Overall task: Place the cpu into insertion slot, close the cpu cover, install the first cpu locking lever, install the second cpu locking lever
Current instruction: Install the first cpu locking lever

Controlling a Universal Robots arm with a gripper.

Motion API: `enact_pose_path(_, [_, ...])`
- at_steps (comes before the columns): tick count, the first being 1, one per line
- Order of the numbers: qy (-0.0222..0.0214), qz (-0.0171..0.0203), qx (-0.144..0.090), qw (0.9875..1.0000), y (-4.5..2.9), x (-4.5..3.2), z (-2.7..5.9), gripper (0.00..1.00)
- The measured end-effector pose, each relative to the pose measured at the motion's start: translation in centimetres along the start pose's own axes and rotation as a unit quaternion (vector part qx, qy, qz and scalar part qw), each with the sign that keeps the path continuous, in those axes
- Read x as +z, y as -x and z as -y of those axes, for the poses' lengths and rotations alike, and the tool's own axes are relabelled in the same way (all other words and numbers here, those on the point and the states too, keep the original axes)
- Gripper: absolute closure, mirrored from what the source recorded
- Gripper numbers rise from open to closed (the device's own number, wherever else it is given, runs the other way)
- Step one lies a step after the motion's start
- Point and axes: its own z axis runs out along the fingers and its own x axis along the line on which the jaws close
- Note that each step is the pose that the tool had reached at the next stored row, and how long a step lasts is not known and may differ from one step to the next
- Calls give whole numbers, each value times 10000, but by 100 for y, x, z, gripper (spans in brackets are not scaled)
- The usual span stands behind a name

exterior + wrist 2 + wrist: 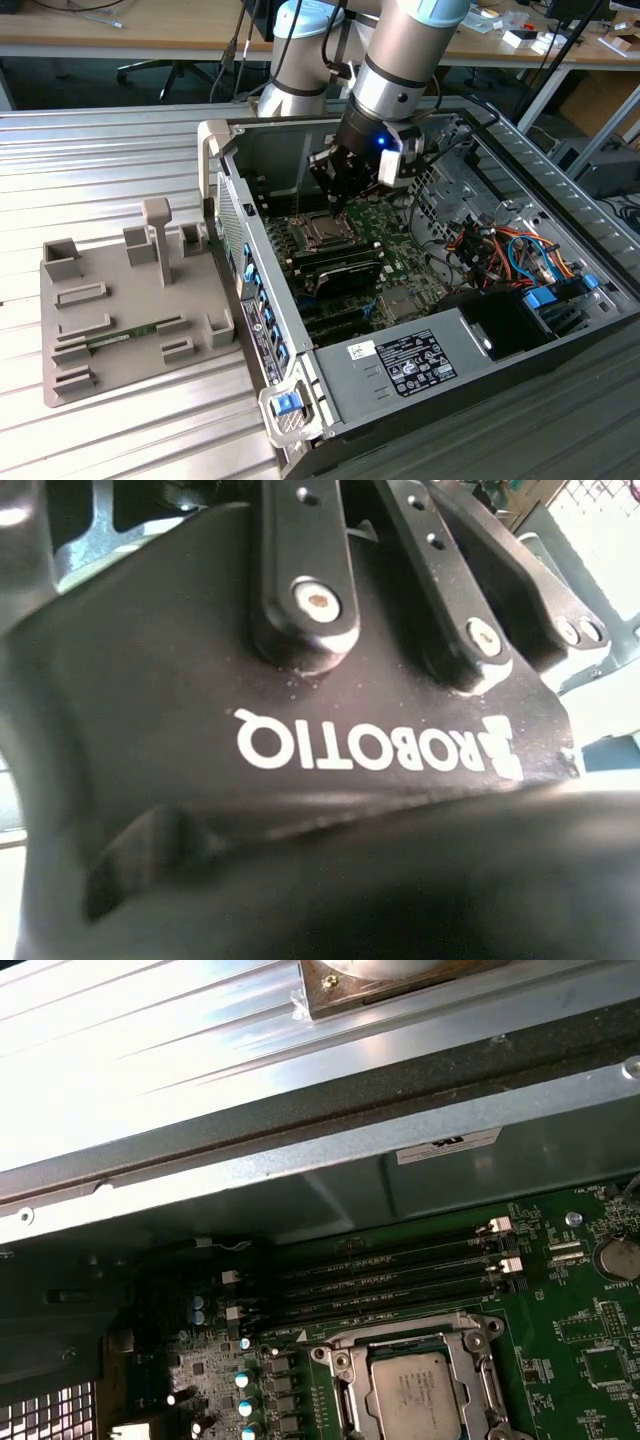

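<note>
Silvery, the small flat square cpu (418,1407) already lies in the black square insertion slot (352,1412), framed by the thin silver metal cpu cover (400,1332). The black hand (337,200) hovers just above the socket; it is shut, not spread. The lever steps seem in hand, calling for a precise descent.

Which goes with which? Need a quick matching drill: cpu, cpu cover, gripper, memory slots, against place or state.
Things:
1. cpu
2. cpu cover
3. gripper
4. memory slots

Places or states:
A. over the socket, inside the case
B. silvery top, seated in the insertion slot
C. metal frame closed around the chip
D. long black rows beside the socket

Pairs: 1-B, 2-C, 3-A, 4-D
</note>
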Motion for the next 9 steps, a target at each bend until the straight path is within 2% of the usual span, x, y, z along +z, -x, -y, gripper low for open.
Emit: enact_pose_path(9, [-9,1,-140,9999,0,0,0,89])
